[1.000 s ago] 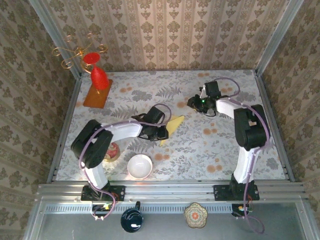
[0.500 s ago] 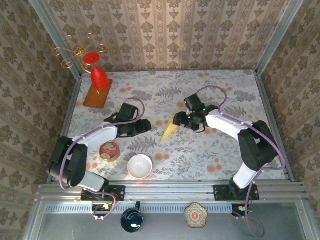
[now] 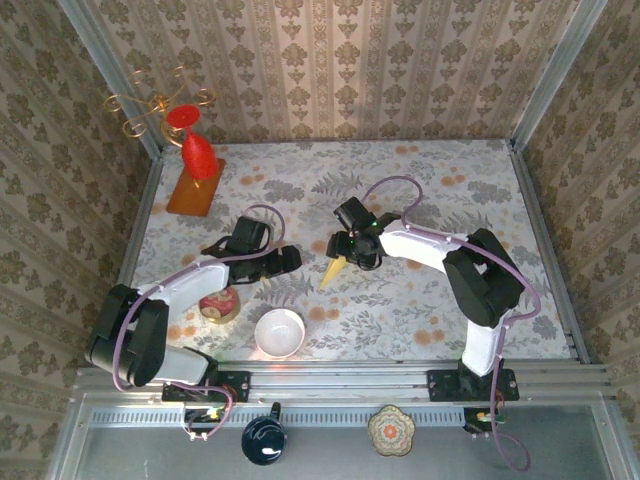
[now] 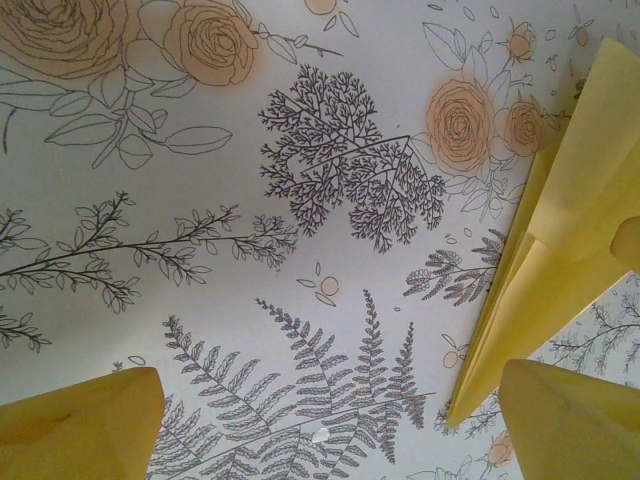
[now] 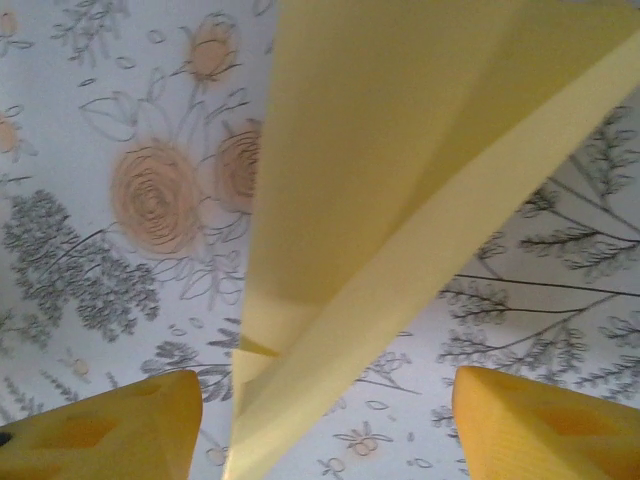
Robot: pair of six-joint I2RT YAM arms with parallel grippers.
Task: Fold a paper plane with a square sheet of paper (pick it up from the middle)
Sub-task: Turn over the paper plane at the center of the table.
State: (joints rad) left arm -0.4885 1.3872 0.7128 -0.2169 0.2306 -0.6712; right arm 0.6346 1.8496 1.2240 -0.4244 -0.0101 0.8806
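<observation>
The square sheet of paper lies folded into a pale yellow paper plane on the floral table, its sharp point toward the near edge. My right gripper hovers over the plane's wide end. In the right wrist view the plane runs between the yellow fingertips, and the right gripper is open and not pinching it. My left gripper stands just left of the plane, open with nothing in it. The left wrist view has the plane at its right edge.
A white bowl and a red round tin sit near the front left. An orange-brown board carrying a red vase stands at the back left, under a gold candelabra. Patterned walls enclose the table.
My left gripper let go of the plane, opened and drew back to the left. My right gripper swung left from the back right to above the plane and opened.
</observation>
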